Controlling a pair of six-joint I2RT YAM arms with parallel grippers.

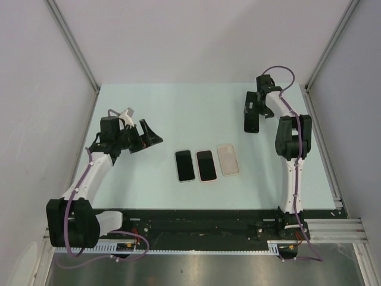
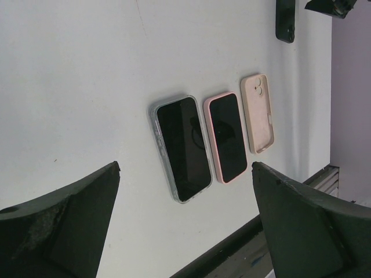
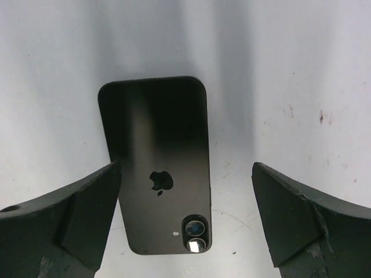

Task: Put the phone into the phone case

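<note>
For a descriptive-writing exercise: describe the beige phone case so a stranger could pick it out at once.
On the table, three flat things lie in a row between the arms. The beige phone case ends the row toward the right arm. Its neighbours show dark screens; it alone is pale all over, camera cut-out up.

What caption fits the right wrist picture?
Open right hand hovers over a black iPhone lying face down on the table.

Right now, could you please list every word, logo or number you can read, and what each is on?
No words or numbers are readable anywhere.
One sign: an apple-shaped logo on the back of the glossy black phone.
Clear-cased phone, pink-cased phone, beige rectangular case: no markings visible.
</note>
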